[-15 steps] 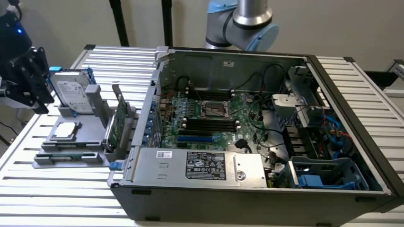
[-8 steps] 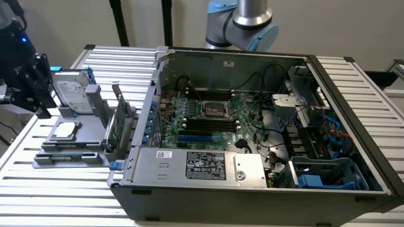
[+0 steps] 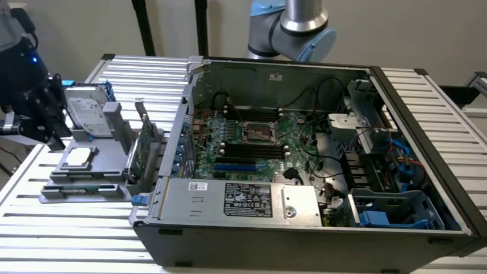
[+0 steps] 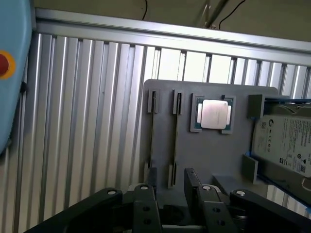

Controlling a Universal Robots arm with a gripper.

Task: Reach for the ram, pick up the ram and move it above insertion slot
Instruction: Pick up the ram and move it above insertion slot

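jaws stood spread, empty | ram (image 4: 175,141) sat edge-up in grey holder (image 4: 209,155), in line between jaws, unpinched | risk: off-centre descent could have jammed a finger (image 4: 152,180) on the neighbouring slot (image 4: 153,126)

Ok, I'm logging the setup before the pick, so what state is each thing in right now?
Gripper: open, holding nothing, over the tray.
Ram: on edge in a tray slot, not gripped.
Processor: seated in its tray pocket.
Hard drive: resting at the tray's edge.
Computer case: open, insides exposed.
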